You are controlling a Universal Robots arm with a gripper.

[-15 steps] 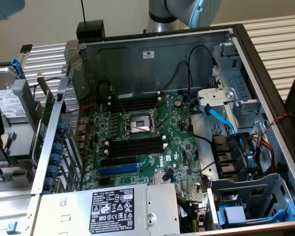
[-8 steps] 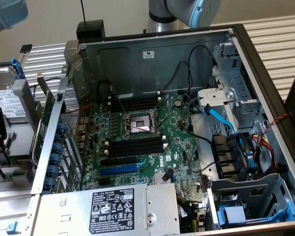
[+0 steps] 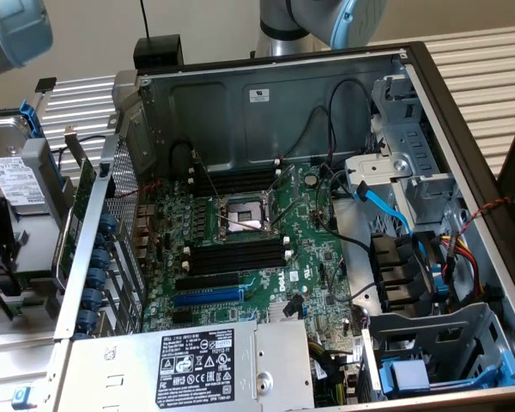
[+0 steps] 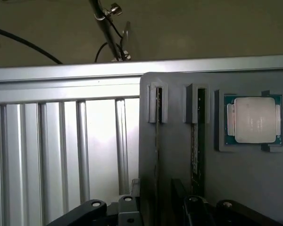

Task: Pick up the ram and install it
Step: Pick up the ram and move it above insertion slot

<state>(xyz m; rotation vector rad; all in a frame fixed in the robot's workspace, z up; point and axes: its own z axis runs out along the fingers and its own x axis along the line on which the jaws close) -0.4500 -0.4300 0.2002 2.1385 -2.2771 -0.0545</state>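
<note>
ram (image 4: 195, 150) stands on edge in a slot of the grey holder (image 4: 174, 179), beside a cpu (image 4: 253, 119) in its recess. gripper (image 4: 160, 214) hovers over the holder, jaws wide, holding nothing. step in hand: approach for pickup. the grasp likely calls for jaws squared across the thin board.

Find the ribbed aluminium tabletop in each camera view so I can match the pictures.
Exterior view: the ribbed aluminium tabletop lies beyond the open computer case at the exterior view's upper left, and again at its upper right.
Wrist view: the tabletop runs alongside the grey holder that carries the ram and a CPU.
Shared landmark: the tabletop's parallel ribs.
</note>
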